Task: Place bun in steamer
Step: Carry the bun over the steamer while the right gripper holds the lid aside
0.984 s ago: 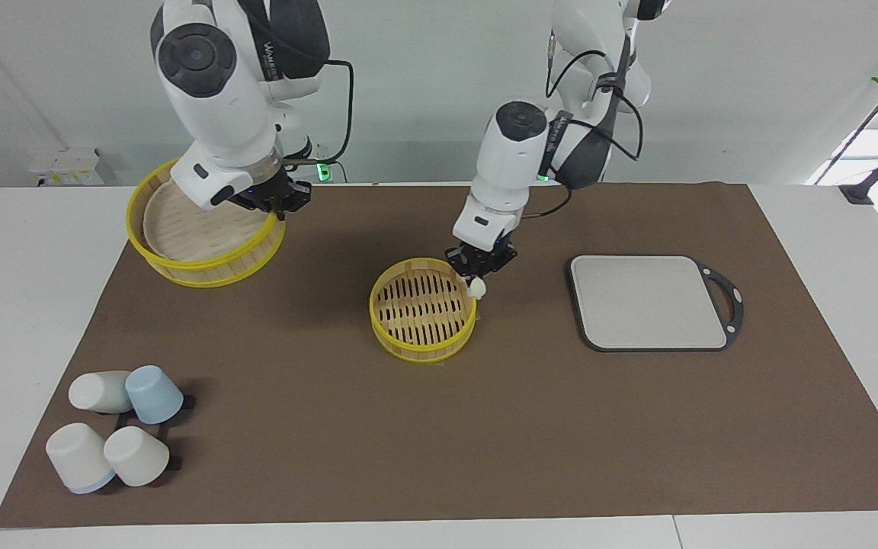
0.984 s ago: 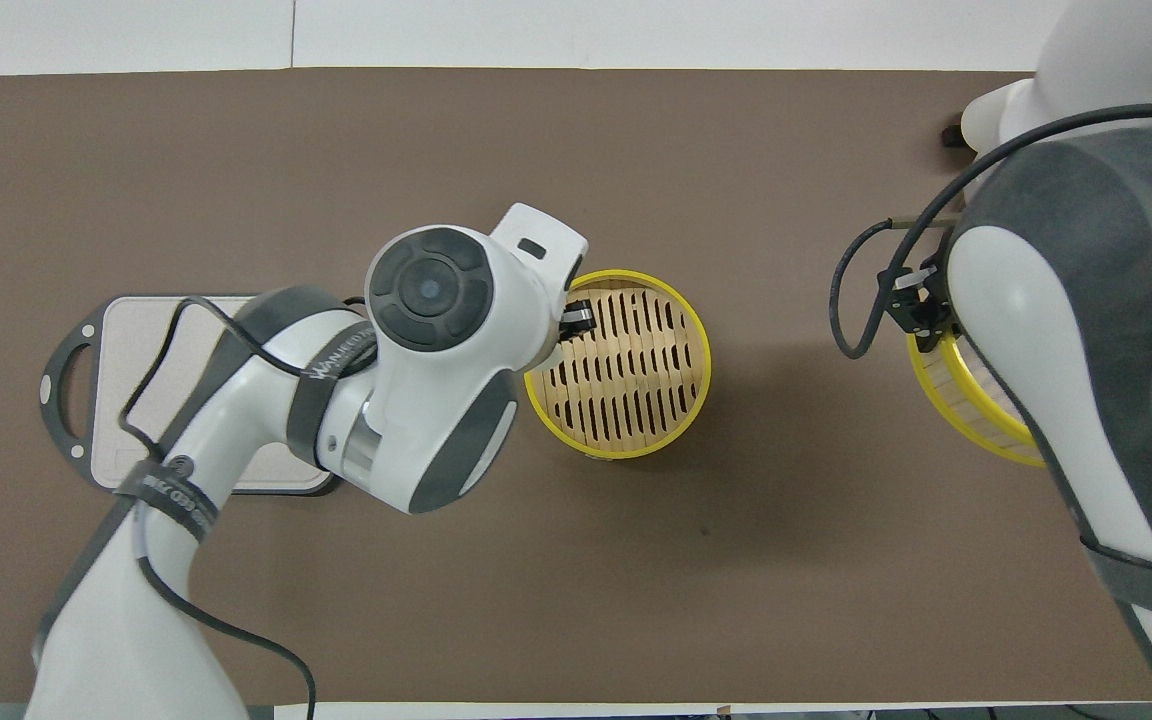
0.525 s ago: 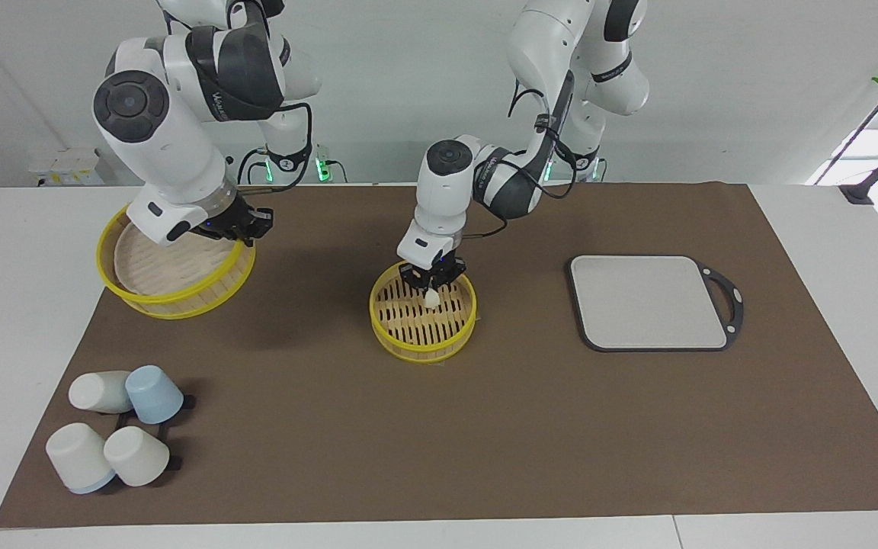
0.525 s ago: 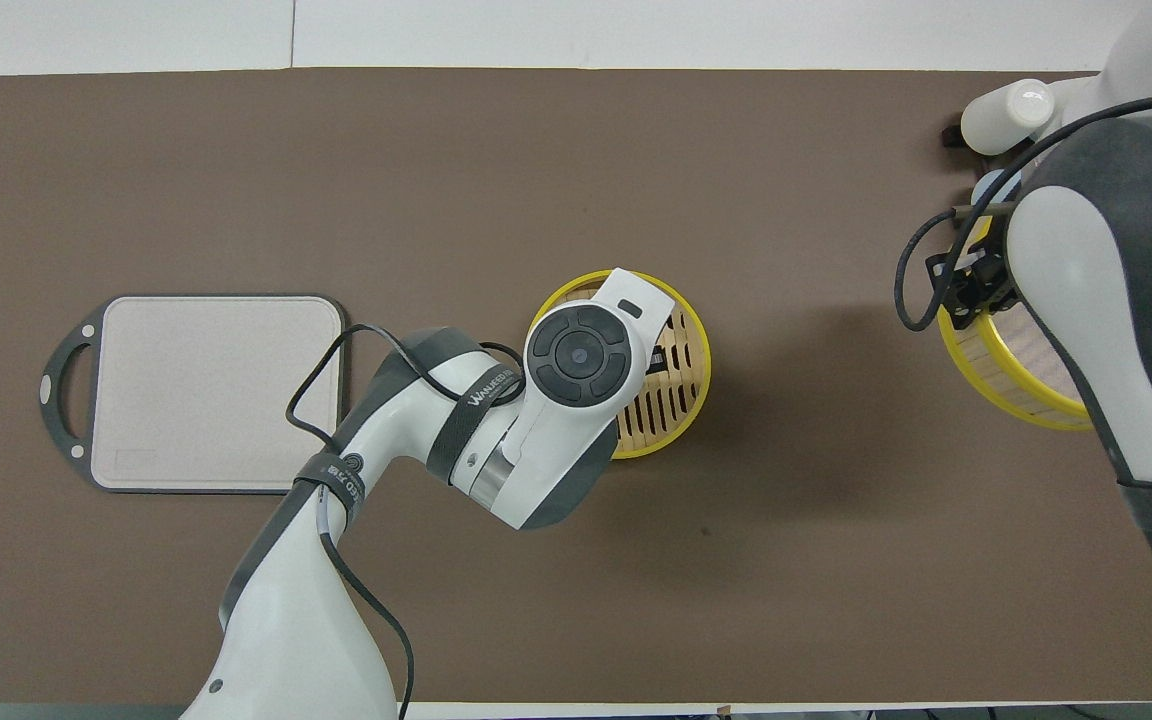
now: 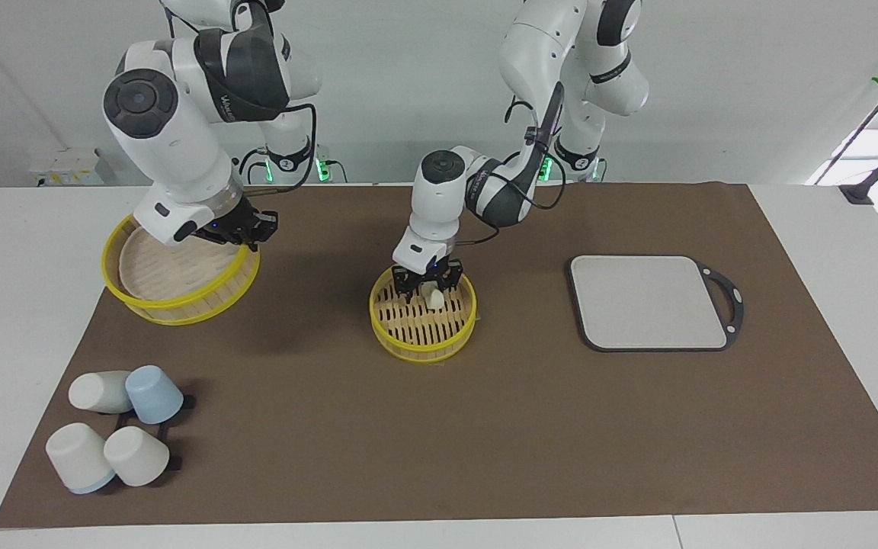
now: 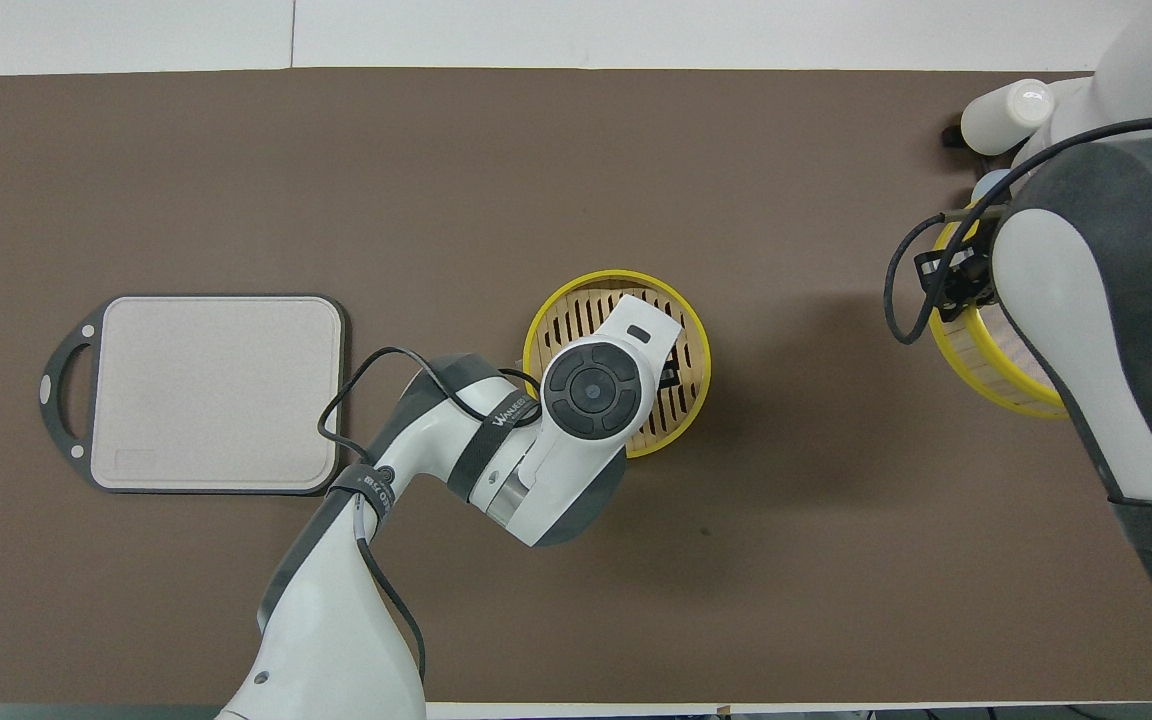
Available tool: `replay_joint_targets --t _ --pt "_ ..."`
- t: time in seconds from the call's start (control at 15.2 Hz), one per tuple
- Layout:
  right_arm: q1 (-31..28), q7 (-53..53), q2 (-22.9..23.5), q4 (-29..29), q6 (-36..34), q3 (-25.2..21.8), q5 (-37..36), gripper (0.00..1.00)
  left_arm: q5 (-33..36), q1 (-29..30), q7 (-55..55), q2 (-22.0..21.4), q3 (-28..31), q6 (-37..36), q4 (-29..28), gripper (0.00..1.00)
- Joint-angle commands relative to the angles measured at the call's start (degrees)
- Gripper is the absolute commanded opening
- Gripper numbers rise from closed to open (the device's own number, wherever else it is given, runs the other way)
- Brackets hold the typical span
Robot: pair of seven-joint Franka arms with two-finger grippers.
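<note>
The steamer's lower basket point(image 5: 418, 345) stands mid-mat, yellow-rimmed with a slatted base. On those slats lies the bun point(image 5: 434, 300), a small pale lump. My left gripper point(image 5: 428, 290) hangs low in the basket, open, fingers either side of the bun. From overhead the left wrist covers the gripper and bun; the basket rim point(image 6: 688, 330) and part of the slats show. My right gripper point(image 5: 254, 231) is shut on the rim of the steamer lid point(image 5: 172, 278), holding it tilted at the right arm's end of the table. The lid point(image 6: 976, 370) also shows overhead.
A grey square board point(image 5: 652, 301) with a dark handle lies on the mat toward the left arm's end. Several upturned cups point(image 5: 115, 427) cluster on a rack at the mat's corner farthest from the robots, at the right arm's end.
The left gripper carried the bun from the basket's rim over the slats, lowered, then opened and let it go. The right arm shifted the lid outward and lower.
</note>
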Motion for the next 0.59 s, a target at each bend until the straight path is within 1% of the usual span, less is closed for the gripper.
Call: replay_joint_targets --t 0.0,0.26,0.33,0.39,0.53 --pt "-0.2 -1.0 -2.8 -3.6 1.3 0.3 -0.9 0.00 1.0 -1.0 -1.6 -0.9 1.0 1.1 -1.4 1.00" --pt "-0.6 -1.7 -2.9 -4.1 0.7 0.3 -0.9 0.00 1.0 -0.9 -1.6 -1.0 1.3 0.2 -1.1 1.00" --pt "-0.6 -1.6 -2.9 -4.1 0.7 0.3 -0.9 0.00 1.0 -0.3 -1.2 -2.1 1.5 -1.5 -1.0 1.00" --pt "-0.7 -1.7 -2.9 -4.1 0.7 0.4 -0.8 0.00 1.0 0.4 -0.7 -4.4 1.7 -3.9 -1.0 1.00" --pt "-1.8 -2.8 -3.4 -4.9 1.0 0.4 0.1 0.00 1.1 4.6 3.3 -10.0 1.7 -11.8 -0.9 1.00"
